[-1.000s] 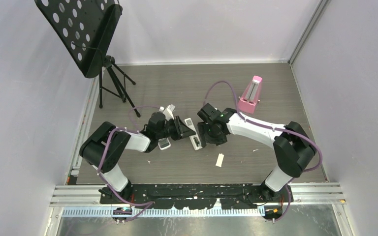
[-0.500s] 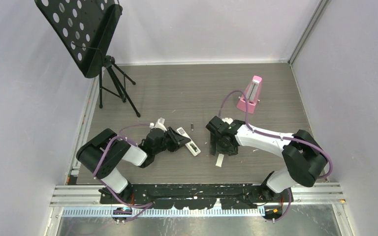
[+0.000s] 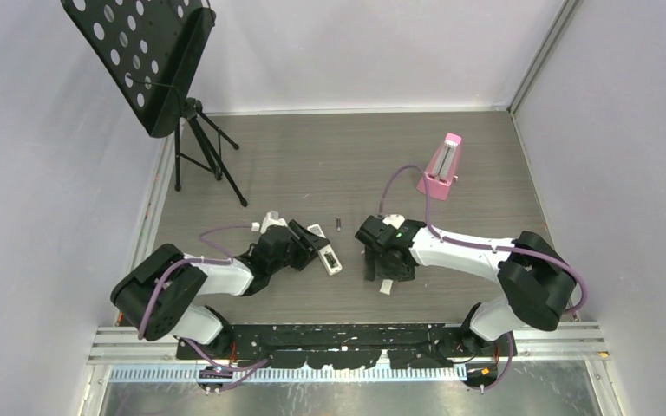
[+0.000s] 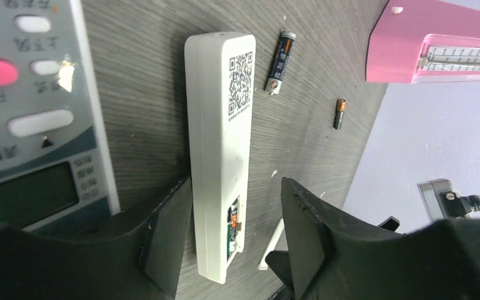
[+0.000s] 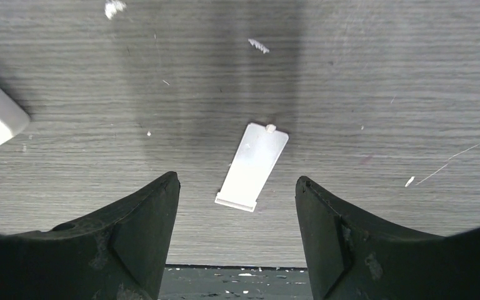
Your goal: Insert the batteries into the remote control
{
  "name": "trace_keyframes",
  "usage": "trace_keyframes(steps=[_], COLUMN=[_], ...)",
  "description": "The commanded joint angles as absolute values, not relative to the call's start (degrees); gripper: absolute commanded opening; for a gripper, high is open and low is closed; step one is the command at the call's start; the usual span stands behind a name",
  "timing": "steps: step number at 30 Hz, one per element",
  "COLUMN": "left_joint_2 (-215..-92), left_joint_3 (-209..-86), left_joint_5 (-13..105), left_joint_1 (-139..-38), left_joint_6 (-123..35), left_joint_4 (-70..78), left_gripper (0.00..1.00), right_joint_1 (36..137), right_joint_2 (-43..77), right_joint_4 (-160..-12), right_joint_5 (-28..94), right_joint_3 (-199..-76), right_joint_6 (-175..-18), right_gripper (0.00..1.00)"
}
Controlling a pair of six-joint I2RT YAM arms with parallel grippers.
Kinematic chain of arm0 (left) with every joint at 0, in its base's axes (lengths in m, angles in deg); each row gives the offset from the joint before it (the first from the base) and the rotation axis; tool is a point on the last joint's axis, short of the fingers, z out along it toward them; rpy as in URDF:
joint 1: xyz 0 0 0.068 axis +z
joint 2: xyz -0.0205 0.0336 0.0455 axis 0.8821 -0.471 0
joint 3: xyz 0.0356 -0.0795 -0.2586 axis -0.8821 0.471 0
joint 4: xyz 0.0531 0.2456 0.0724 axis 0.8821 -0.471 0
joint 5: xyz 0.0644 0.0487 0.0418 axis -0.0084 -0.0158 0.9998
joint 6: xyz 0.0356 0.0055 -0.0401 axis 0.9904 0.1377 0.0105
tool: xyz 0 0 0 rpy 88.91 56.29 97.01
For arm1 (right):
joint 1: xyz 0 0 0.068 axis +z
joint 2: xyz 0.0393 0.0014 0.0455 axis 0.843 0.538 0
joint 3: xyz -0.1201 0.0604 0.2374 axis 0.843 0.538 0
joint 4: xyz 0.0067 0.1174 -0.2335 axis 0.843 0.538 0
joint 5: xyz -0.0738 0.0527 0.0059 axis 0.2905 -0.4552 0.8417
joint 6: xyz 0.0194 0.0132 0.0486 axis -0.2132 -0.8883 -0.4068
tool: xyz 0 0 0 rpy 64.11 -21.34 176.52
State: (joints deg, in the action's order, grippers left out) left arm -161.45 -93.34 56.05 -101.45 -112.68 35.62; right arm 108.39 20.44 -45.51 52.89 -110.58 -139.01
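Grey wood-grain table (image 5: 350, 62) | my right pincer (image 5: 237, 181) spread wide above the loose white battery cover (image 5: 253, 165) | my left pincer (image 4: 236, 187) open astride the remote control (image 4: 220, 150), lying back-up, its bay uncovered | second remote (image 4: 31, 119) just beside | two batteries (image 4: 280, 54) loose beyond | pink metronome (image 4: 437, 50) farthest

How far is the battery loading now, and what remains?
Done: the cover is off, lying on the table. In hand: the open left pincer straddles the back-up remote control; the open right pincer hovers over the cover. Left: two batteries lie loose.
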Motion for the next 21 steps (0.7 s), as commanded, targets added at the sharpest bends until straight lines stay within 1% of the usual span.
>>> trace_keyframes(steps=[1, 5, 9, 11, 15, 17, 18, 21], left_joint_2=[-157.6, -155.0, -153.5, -153.7, -156.2, -158.0, -158.8, -160.9], left_joint_3=[-94.4, -96.0, -98.5, -99.2, -99.8, -100.0, -100.1, -100.3], left_joint_5=[58.8, 58.2, 57.6, 56.3, 51.2, 47.6, 46.6, 44.2], left_joint_1=[-102.1, -102.2, -102.6, -102.9, -104.0, -104.7, -105.1, -105.9], left_joint_6=[-113.6, -113.0, -110.0, -108.7, -107.0, -106.7, -106.9, -107.3], left_joint_4=[21.9, 13.9, 6.0, 4.9, 8.8, 12.5, 14.2, 19.5], left_gripper=[0.57, 0.59, 0.60, 0.60, 0.52, 0.44, 0.42, 0.34], right_joint_1=[109.9, 110.4, 110.5, 110.5, 110.9, 111.0, 111.0, 111.1], right_joint_2=[22.0, 22.4, 22.5, 22.8, 23.4, 23.4, 23.4, 23.1], right_joint_4=[-43.5, -43.1, -43.4, -43.9, -45.1, -45.1, -45.1, -45.1], right_joint_5=[56.1, 56.5, 55.8, 54.9, 53.2, 53.0, 52.9, 52.3], right_joint_3=[-112.8, -112.2, -111.7, -111.3, -110.2, -109.8, -109.6, -108.7], right_joint_6=[-143.4, -145.5, -146.4, -146.4, -146.4, -146.2, -146.1, -145.9], right_gripper=[0.71, 0.65, 0.64, 0.65, 0.68, 0.68, 0.68, 0.63])
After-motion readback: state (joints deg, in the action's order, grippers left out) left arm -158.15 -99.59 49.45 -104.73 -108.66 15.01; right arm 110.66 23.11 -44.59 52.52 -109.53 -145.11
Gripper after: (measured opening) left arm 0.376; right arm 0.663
